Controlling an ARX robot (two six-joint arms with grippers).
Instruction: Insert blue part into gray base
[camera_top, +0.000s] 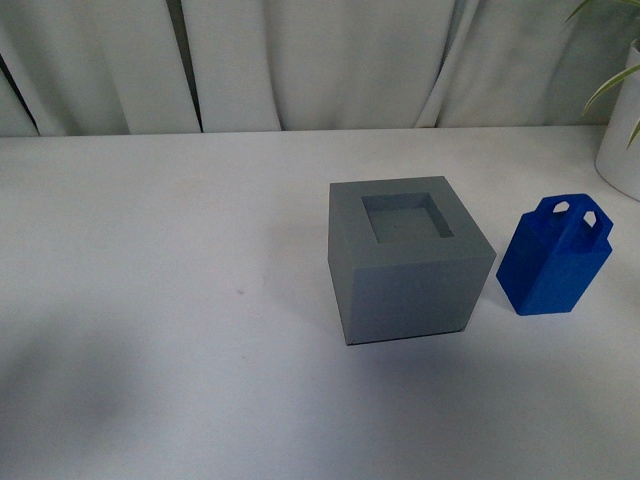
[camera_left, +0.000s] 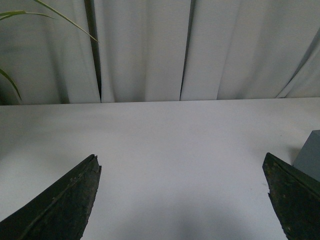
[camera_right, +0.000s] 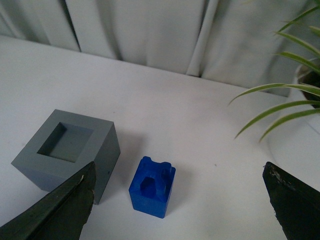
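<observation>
The gray base (camera_top: 409, 258) stands on the white table, its square recess facing up and empty. The blue part (camera_top: 555, 257) stands upright just right of it, apart from it, its two looped openings on top. Neither gripper shows in the front view. In the right wrist view the base (camera_right: 67, 153) and the blue part (camera_right: 152, 186) lie ahead of my right gripper (camera_right: 180, 172), which is open and empty above the table. My left gripper (camera_left: 182, 162) is open and empty over bare table; only a corner of the base (camera_left: 310, 156) shows there.
A white plant pot (camera_top: 622, 130) stands at the table's far right, its green leaves (camera_right: 280, 100) hanging near the right gripper. White curtains (camera_top: 320, 60) hang behind the table's far edge. A leaf (camera_left: 60, 17) also shows in the left wrist view.
</observation>
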